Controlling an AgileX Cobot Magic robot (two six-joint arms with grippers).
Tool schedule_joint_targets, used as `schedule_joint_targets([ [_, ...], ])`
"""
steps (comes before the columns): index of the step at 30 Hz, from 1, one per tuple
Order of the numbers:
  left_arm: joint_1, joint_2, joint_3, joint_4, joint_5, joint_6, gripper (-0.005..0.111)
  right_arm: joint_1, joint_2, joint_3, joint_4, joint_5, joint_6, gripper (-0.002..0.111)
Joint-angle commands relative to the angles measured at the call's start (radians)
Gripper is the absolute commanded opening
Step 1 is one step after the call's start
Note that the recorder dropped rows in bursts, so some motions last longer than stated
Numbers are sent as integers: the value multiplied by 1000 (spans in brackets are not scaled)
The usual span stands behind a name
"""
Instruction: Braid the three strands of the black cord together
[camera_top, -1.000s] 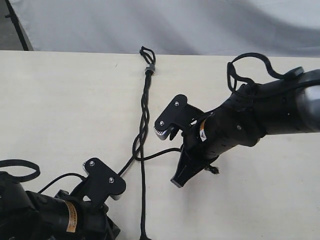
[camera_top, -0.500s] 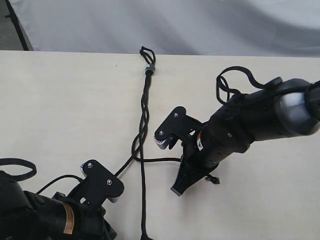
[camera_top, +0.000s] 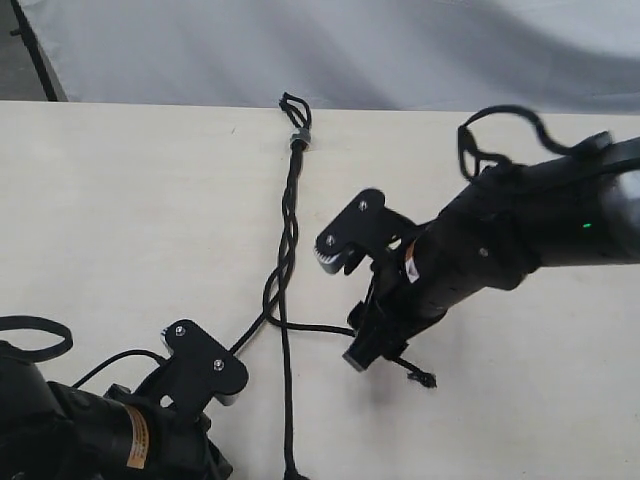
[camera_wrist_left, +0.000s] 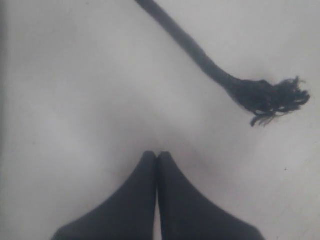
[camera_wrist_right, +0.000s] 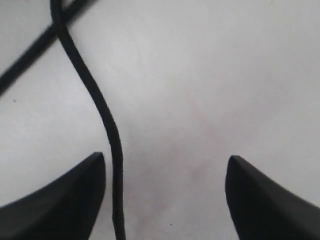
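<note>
In the exterior view we find the bench bright and evenly lit, with only faint soft shadows under the right arm and motion blur on its cable loop. Both wrist views are greyish and washed out: the left hand and frayed strand tip look soft, the right hand blurred.

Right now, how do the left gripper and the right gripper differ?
The left gripper is shut, its fingertips pressed together; the right gripper is open wide. Nothing sits between the left gripper's jaws, and a strand's frayed tip lies apart from it; another strand runs between the right gripper's fingers, close to one. Both are black and point down at the pale table.
</note>
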Motion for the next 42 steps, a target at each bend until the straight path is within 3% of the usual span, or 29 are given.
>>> schedule_joint_targets([
  [1,-7,-7,-41,-1,62,-7,0,-7,-222,4,-12,41,14,65],
  [10,-7,-7,-221,-1,147,4,0,-7,-574,251,-8,9,143,65],
  [14,-7,7,-271,-1,208,4,2,-7,-676,383,-8,-124,170,65],
  [16,-7,27,-287,-1,224,4,11,-7,-716,440,-8,-206,170,65],
  [20,-7,98,-342,-1,284,4,44,-7,-764,505,-8,-301,170,65],
  [24,-7,161,-387,-4,322,4,57,-7,-776,511,-8,-301,170,65],
  [33,-7,268,-411,-10,363,4,53,-7,-776,511,-8,-301,170,65],
  [35,-7,283,-411,-8,385,4,42,-7,-776,511,-8,-301,170,65],
  [39,-7,281,-411,17,415,4,6,-7,-777,511,-8,-303,170,65],
  [40,-7,279,-411,25,421,4,0,-7,-777,511,-8,-303,170,65],
  [42,-7,269,-411,55,431,4,0,-7,-777,511,-8,-303,170,65],
])
